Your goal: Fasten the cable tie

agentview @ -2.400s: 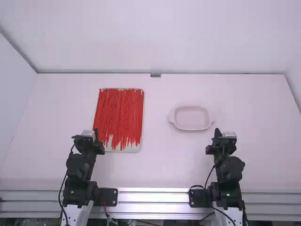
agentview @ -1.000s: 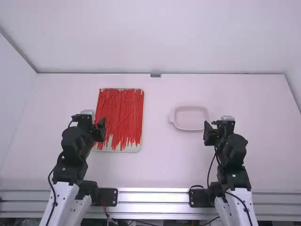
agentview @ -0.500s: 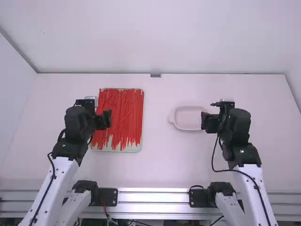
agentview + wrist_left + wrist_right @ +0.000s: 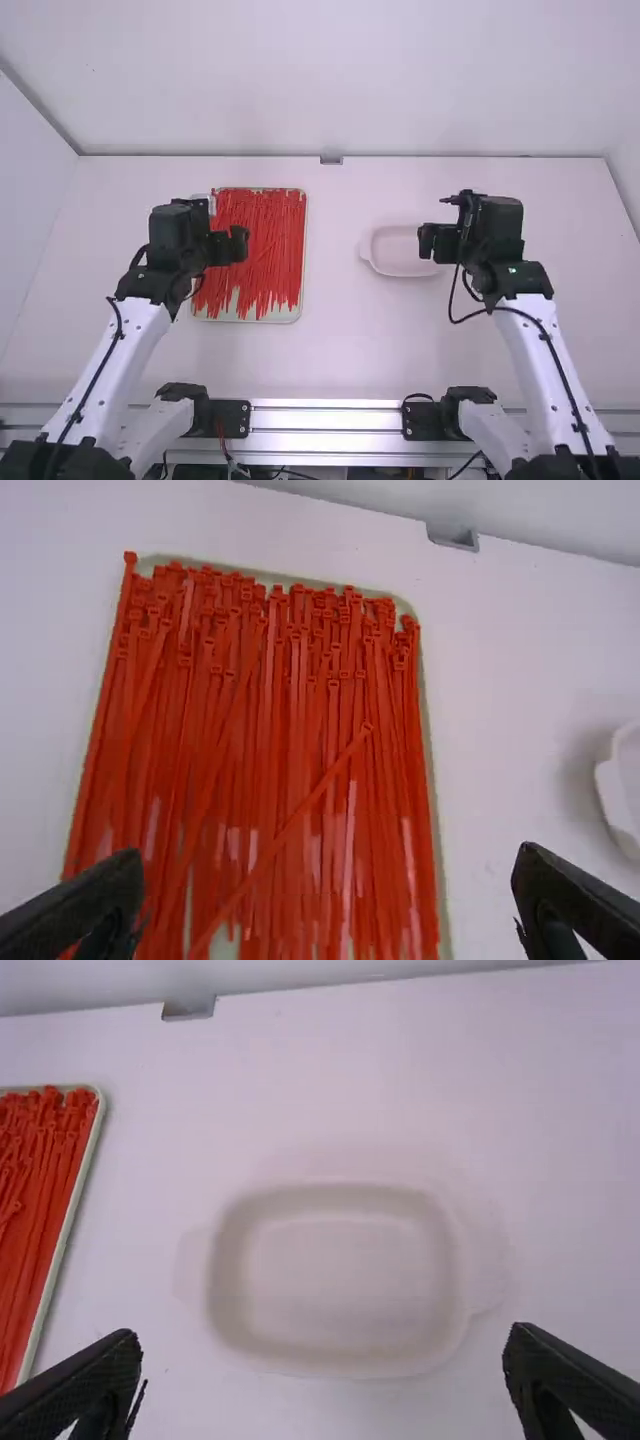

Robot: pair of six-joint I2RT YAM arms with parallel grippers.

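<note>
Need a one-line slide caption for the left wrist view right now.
Open left claw hovers above a tray packed with red cable ties, one lying diagonally across the rest.

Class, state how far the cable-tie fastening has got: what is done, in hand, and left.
Done: nothing; every cable tie lies loose on the tray. In hand: left jaws open above the ties, right jaws open above the empty white dish. Left: picking one and fastening it.

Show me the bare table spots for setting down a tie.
Bare: the strip between the tray of red cable ties and the white dish, and the near edge of the table. Crowded: the tray, where the left gripper hovers.
</note>
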